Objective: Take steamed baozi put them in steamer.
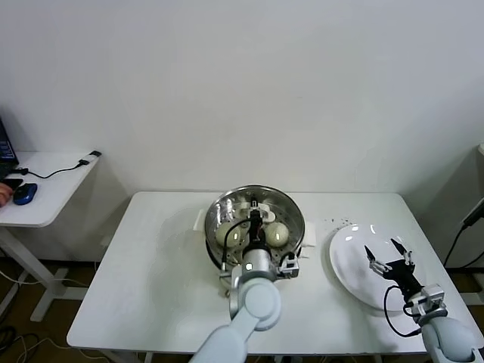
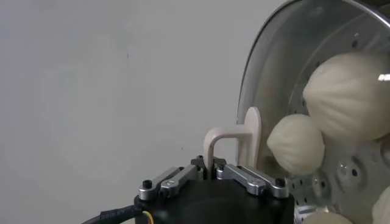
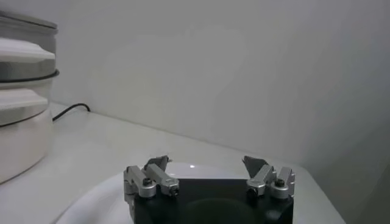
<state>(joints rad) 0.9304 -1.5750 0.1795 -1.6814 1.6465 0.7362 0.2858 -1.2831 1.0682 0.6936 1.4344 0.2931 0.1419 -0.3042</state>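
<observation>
We see the steamed baozi (image 1: 277,234) lying on the perforated tray inside the steamer (image 1: 291,208) at mid-table, so we judge the loading largely done. The white plate (image 1: 349,261) to its right carries nothing, which fits. Our left gripper (image 1: 256,214) reaches over the near rim into the pot, fingers together and holding a white handle, wrist angled down. Our right gripper (image 1: 388,254) hovers low over the plate with its fingers spread apart, empty.
</observation>
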